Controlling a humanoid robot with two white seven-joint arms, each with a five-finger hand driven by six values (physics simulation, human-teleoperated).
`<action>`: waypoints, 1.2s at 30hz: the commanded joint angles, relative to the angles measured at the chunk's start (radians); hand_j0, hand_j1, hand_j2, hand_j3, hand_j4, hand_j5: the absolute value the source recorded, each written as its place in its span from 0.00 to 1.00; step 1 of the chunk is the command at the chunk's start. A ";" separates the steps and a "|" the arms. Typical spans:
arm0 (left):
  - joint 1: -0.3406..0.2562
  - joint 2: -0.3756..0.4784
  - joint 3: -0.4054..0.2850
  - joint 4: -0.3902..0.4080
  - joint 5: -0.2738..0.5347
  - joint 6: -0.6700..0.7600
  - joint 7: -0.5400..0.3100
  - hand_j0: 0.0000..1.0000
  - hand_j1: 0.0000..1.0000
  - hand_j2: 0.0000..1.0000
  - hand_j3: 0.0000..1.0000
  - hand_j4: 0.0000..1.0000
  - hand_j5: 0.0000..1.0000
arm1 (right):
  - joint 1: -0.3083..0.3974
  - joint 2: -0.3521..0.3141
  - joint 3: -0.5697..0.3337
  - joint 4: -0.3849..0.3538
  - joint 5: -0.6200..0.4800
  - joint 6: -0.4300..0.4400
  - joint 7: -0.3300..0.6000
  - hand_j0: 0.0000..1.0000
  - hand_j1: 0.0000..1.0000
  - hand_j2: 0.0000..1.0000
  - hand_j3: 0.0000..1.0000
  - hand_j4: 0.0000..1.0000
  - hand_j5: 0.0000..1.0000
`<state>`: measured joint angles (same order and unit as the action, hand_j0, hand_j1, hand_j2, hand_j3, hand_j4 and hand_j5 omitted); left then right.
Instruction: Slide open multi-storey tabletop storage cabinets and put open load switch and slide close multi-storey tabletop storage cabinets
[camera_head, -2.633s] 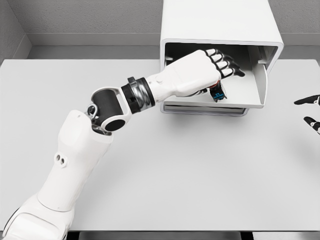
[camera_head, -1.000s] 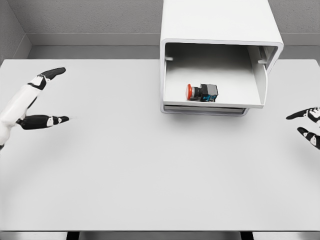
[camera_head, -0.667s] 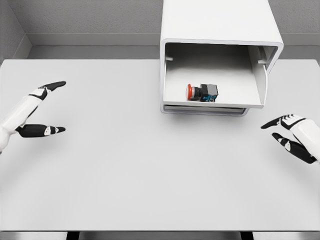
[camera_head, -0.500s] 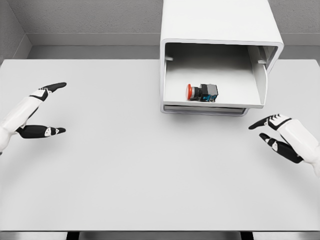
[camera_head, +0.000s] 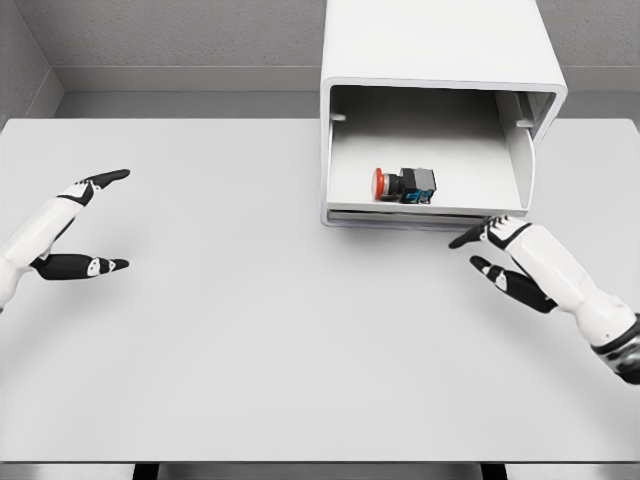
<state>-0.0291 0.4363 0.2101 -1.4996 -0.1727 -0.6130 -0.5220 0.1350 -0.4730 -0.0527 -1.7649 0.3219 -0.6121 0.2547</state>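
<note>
Your right hand (camera_head: 505, 262) sits nearest the work, low over the surface (camera_head: 300, 350), fingers spread and holding nothing, its dark fingertips aimed toward the cabinet. Just beyond those fingertips is the front lip of the pulled-out drawer (camera_head: 425, 212); from this view you cannot tell whether a fingertip is touching it or is only just short of it.

Your left hand (camera_head: 70, 225) is far off on the other side, well apart from the cabinet, also spread and empty, thumb and forefinger held wide.

Read the progress this way: the drawer is slid out, and the load switch (camera_head: 404, 185) already lies on its floor, on its side, red button toward your left hand, a little beyond and to the left of your right hand. So opening and placing look done. What you have left, as far as can be judged, is sliding the drawer shut, and your right hand seems the one placed for that push.

Past the drawer stands the white storage cabinet (camera_head: 440, 45) that houses it, boxy with rounded corners; a second, lower drawer edge shows just under the open one.

The surface is a plain pale grey top with nothing else on it that you need to avoid. Behind it, a grey textured wall (camera_head: 180, 35) closes the room, with a side wall at the far left corner.
</note>
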 joint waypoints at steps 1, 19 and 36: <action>-0.002 -0.002 -0.006 0.006 0.009 0.002 0.000 1.00 1.00 1.00 1.00 1.00 1.00 | -0.002 -0.001 0.005 -0.001 -0.009 0.001 0.000 0.57 0.57 0.57 0.57 0.57 0.57; -0.002 -0.014 -0.009 0.001 0.009 0.002 0.000 1.00 1.00 1.00 1.00 1.00 1.00 | -0.140 0.001 0.073 0.116 -0.006 0.001 0.054 0.62 0.62 0.62 0.62 0.62 0.62; 0.003 -0.014 -0.003 -0.021 0.009 0.002 0.000 1.00 1.00 1.00 1.00 1.00 1.00 | -0.120 -0.098 -0.036 0.145 -0.030 0.001 0.049 0.65 0.65 0.65 0.65 0.65 0.65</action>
<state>-0.0246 0.4212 0.2051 -1.5173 -0.1720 -0.6130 -0.5220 0.0169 -0.5518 -0.0527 -1.6161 0.3055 -0.6125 0.3048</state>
